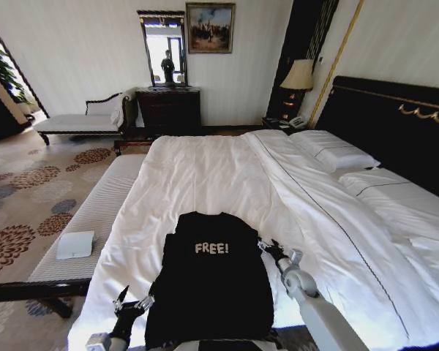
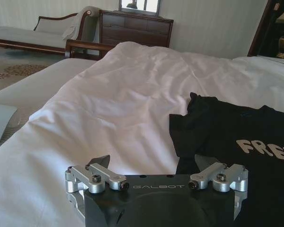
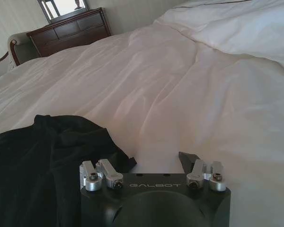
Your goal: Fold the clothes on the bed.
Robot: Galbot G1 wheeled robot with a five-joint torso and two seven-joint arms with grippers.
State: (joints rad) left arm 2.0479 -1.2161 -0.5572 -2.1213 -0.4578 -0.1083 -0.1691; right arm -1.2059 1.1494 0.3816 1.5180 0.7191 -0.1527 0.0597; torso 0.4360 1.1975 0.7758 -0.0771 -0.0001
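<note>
The clothes are one black top (image 1: pixel 212 285) with white "FREE!" lettering, lying flat near the close edge of the bed (image 1: pixel 205 175). My left gripper (image 1: pixel 132 301) sits low at the top's left side, open. In the left wrist view the left gripper (image 2: pixel 154 163) straddles the sleeve edge of the top (image 2: pixel 236 132), one finger over white duvet and one over black fabric. My right gripper (image 1: pixel 274 250) is at the top's right shoulder, open. In the right wrist view the right gripper (image 3: pixel 158 161) has the top (image 3: pixel 42 161) at one finger and bare duvet under the other.
A pale upholstered bench (image 1: pixel 95 212) runs along the bed's left side, with a white folded item (image 1: pixel 74 245) on it. Pillows (image 1: pixel 333 150) and a black headboard (image 1: pixel 395 124) are at the right. A dark dresser (image 1: pixel 168 110) and a chaise (image 1: pixel 80 121) stand against the far wall.
</note>
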